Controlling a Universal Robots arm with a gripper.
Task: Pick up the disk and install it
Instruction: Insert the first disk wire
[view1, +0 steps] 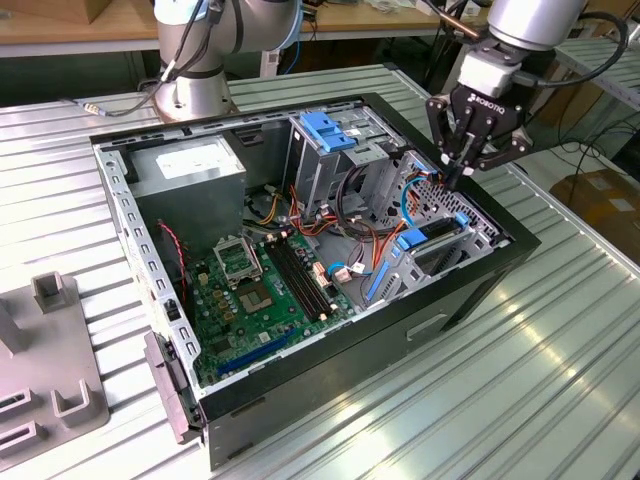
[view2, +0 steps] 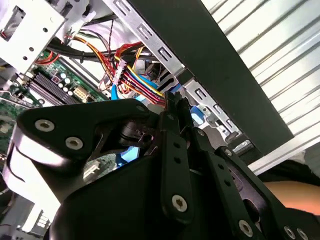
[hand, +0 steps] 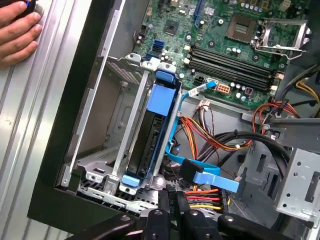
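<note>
The disk (view1: 437, 238) sits edge-up inside the metal drive cage (view1: 470, 215) at the exterior view's right end of the open computer case. In the first wrist view its black face (hand: 141, 150) shows between the cage bars, with its blue rails along the edges. My gripper (view1: 453, 180) hangs just above the cage's far end, shut on something thin between its fingers. Its closed fingertips (hand: 173, 200) sit over the cables beside the cage in the first wrist view, and they also show in the second wrist view (view2: 175, 107).
A motherboard (view1: 260, 290) fills the case floor, with a grey power-supply box (view1: 190, 170) behind and bundled cables (hand: 210, 135) beside the cage. A blue latch (view1: 325, 130) tops another cage. A person's hand (hand: 17, 30) rests on the ribbed table outside the case wall.
</note>
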